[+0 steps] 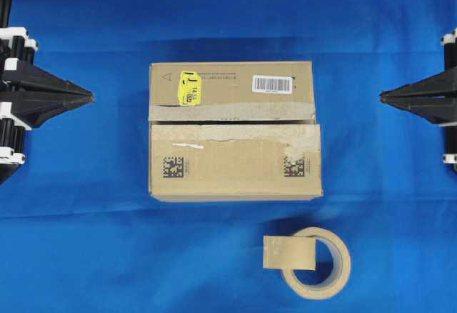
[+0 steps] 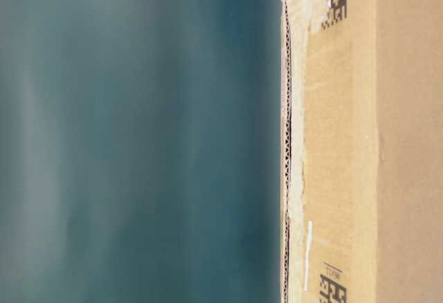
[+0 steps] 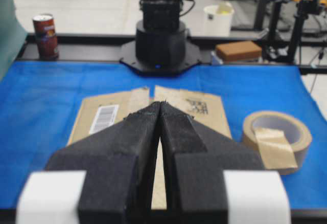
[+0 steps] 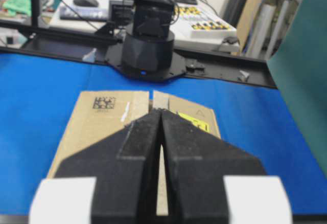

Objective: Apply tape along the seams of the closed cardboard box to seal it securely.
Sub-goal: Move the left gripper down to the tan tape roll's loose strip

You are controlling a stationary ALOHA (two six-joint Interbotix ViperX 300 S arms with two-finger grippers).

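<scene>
The cardboard box (image 1: 232, 131) lies flat in the middle of the blue cloth, with a yellow sticker (image 1: 188, 88) and a white barcode label (image 1: 272, 83) on its far flap. Its seam (image 1: 232, 121) runs left to right between worn greyish tape bands. In front of the box, a short tan strip of tape (image 1: 289, 252) hangs off the tape roll (image 1: 319, 264); both show in the left wrist view, strip (image 3: 276, 148) and roll (image 3: 301, 134). My left gripper (image 1: 91, 97) (image 3: 160, 104) and right gripper (image 1: 382, 96) (image 4: 161, 111) are shut and empty, each pointing at the box from its side, well apart from it.
The table-level view shows the box's side (image 2: 360, 144) close up, turned on end, against blurred blue. Beyond the cloth stand the opposite arm's base (image 3: 160, 40), a red can (image 3: 45, 35), a white bucket (image 3: 218, 19) and a brown block (image 3: 237, 50).
</scene>
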